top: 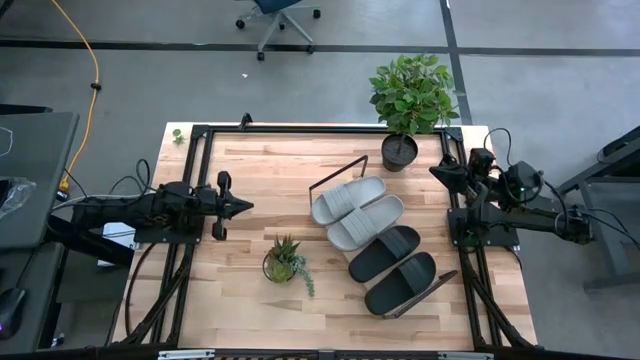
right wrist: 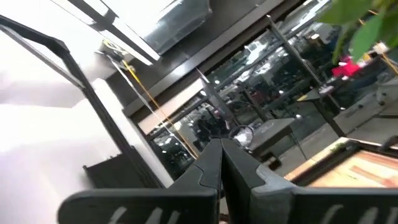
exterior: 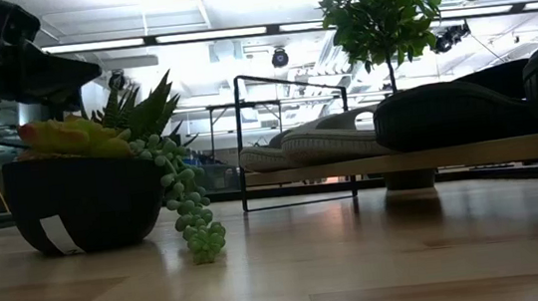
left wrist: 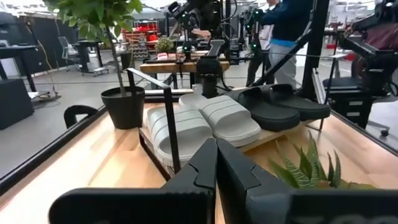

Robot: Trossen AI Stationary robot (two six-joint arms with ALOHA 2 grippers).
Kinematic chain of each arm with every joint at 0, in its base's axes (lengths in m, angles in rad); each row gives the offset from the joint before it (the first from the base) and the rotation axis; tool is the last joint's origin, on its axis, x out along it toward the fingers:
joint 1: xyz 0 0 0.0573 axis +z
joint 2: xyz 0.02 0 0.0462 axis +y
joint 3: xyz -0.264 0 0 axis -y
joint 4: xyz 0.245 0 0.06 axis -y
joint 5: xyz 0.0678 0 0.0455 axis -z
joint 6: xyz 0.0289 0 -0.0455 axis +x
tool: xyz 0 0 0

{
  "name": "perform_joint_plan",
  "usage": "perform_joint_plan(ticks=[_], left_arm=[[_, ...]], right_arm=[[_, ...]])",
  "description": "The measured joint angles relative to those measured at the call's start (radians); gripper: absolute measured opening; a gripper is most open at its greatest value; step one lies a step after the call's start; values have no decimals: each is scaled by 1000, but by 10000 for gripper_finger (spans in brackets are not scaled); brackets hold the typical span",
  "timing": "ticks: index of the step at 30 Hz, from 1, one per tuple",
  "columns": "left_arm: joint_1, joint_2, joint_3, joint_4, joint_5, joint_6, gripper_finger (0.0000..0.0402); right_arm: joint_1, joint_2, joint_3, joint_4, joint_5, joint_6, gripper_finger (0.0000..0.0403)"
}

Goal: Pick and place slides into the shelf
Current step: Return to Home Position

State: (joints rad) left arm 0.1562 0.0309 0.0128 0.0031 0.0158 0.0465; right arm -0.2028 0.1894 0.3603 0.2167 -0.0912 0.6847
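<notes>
**Four slides shelved, both grippers empty**

Pressed tip to tip and holding nothing: the left gripper (top: 245, 205), level over the left half of the table (top: 250, 310). Straight ahead of it and well apart is the shelf (exterior: 371, 165), with all four slides (top: 365, 221) in a slanted row on it. Nearest its fingertips, the two grey slides (top: 347, 200). Beyond them and off to one side, the two black slides (top: 384, 253). Between gripper and shelf, a little off the line, a small succulent (top: 285, 265).

Likewise closed and empty: the right gripper (top: 438, 171), raised at the table's right edge and tipped upward, with no slide in sight past its fingers. From it, near, inward toward the table's middle and lower down: the row. Also near it, a potted plant (top: 400, 150).

Judging by look: light, foam-like, soft enough to flex under a pinch, matte rather than slippery, in no way fragile. Best hold probably the wide strap — one finger under the arch, one on top — or else the side edge of the sole. Worth minding the slant: likely to slip down the slope if nudged. By the look of the row, nothing left to place.
</notes>
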Motion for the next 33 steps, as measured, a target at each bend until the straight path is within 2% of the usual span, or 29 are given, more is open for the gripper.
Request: perform_joint_plan(ticks=[4, 8, 15, 21, 33], left_arm=[[1, 1, 0, 0, -1, 33, 0], [1, 7, 0, 0, 0, 134, 1], [1, 7, 0, 0, -1, 166, 1], [1, 7, 0, 0, -1, 166, 1], [1, 7, 0, 0, -1, 166, 1]], right_arm=[[0, 0, 0, 64, -38, 15, 0], [0, 0, 15, 189, -69, 10, 0], [0, 26, 32, 208, -84, -296, 0], [0, 53, -70, 230, -60, -331, 0], [0, 50, -296, 534, -55, -274, 0]])
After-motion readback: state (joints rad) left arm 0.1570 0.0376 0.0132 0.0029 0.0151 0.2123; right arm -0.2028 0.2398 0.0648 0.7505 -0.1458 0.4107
